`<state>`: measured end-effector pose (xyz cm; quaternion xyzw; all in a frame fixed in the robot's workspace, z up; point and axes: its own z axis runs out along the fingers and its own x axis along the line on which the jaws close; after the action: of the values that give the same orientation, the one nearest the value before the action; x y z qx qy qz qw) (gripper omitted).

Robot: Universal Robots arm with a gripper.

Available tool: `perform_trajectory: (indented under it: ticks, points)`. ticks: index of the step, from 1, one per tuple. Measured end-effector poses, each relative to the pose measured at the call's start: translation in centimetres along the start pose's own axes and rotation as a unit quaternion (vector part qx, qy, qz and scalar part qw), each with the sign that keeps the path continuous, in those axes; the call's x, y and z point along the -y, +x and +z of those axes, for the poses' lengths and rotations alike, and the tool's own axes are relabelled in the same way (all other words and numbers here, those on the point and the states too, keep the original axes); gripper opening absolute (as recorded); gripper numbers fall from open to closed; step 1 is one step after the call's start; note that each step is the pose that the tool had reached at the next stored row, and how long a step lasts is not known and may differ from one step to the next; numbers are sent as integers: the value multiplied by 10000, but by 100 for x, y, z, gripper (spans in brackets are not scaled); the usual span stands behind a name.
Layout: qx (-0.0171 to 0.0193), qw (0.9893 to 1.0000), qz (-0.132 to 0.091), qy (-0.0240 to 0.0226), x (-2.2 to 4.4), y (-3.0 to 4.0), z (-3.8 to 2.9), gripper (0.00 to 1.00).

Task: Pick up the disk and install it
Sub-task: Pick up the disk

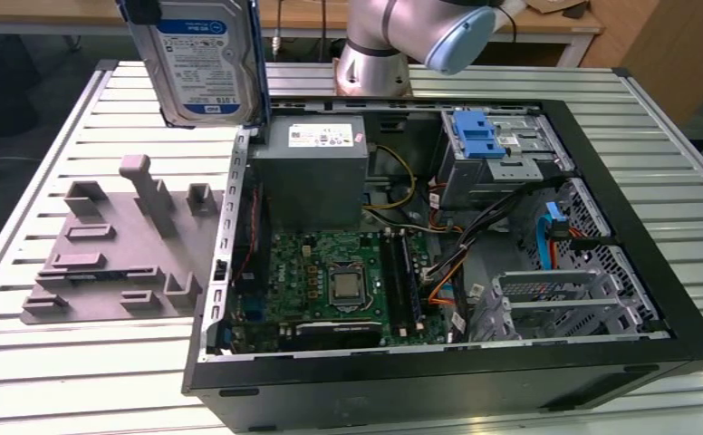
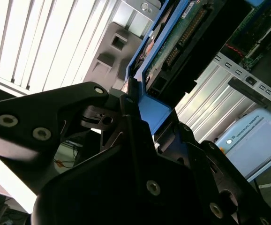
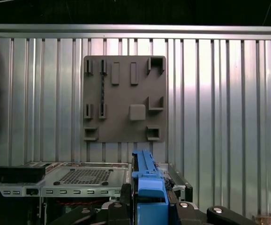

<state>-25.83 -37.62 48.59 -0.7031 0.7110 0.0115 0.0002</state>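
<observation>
The gripper [image 3: 147, 199] clamps the disk [image 1: 200, 59] (by its blue frame) upright, long axis vertical, above the case [image 1: 448, 381] wall at the exterior view's left. The cage [image 1: 496, 149] lies well to that view's right.

The tool [image 3: 149, 199] seemingly grips the disk [image 3: 143, 169] edge-on, facing a grey plate [image 3: 124, 101].

The disk [image 1: 200, 63] is dull silver metal under a glossy paper label, edged with smooth blue plastic (the frame has a slight sheen in both wrist views). The tool [image 2: 134, 99] clamped on it is matt black with bright metal screws. The desk [image 1: 37, 362] is ribbed, satin bare metal. The fixture [image 1: 98, 263] is matt grey plastic, faintly rough. The case [image 1: 448, 385] has a matt black shell and bare sheet-metal insides.
</observation>
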Motion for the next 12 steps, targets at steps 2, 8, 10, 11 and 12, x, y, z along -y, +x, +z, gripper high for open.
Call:
perform_trajectory:
  ticks: [2, 8, 10, 11, 12]
  points:
    - [0, 10000, 0, 0, 27, 0, 0, 36]
    - [0, 10000, 0, 0, 124, 0, -2, 36]
    - [0, 10000, 0, 0, 141, 13, -3, 36]
    - [0, 10000, 0, 0, 145, 26, -3, 36]
    - [0, 10000, 0, 0, 150, 42, -3, 36]
